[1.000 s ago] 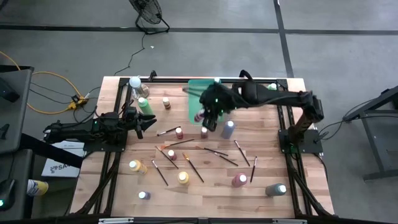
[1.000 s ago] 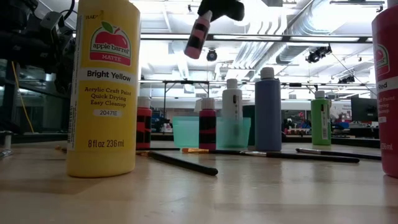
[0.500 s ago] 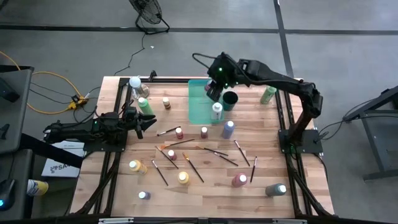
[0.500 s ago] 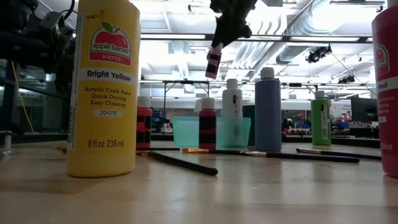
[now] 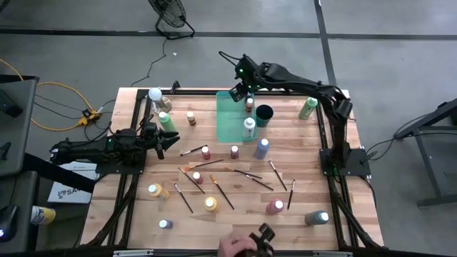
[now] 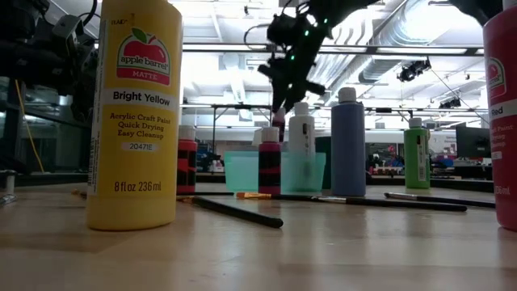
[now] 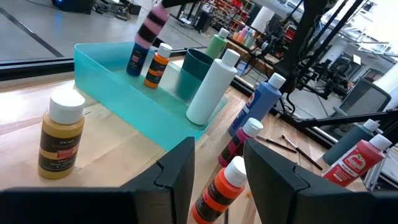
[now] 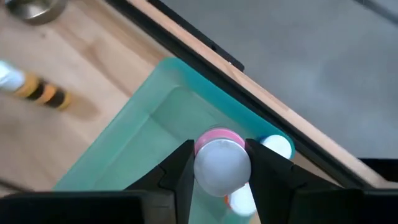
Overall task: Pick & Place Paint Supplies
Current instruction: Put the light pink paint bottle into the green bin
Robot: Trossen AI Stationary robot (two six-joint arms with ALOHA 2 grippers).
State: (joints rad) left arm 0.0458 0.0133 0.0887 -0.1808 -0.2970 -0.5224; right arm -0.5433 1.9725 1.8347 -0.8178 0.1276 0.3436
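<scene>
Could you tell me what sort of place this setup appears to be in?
Probably an industrial lab or workshop: a wooden table on a concrete floor, exposed ceiling ducts, and shelving and equipment behind.

The yellow paint bottle [image 6: 135, 113] reads "apple barrel MATTE, Bright Yellow, Acrylic Craft Paint, 8 fl oz 236 ml". The red bottle [image 6: 505, 121] shows "Red".

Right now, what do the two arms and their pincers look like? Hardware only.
Both arms are dark, nearly black, built of slim jointed links. The right arm shows small green lights near its wrist and a thin black cable looping off it. The left arm is the same dark build. Each pincer has two flat, dark, angular fingers, plain with no visible markings.
</scene>
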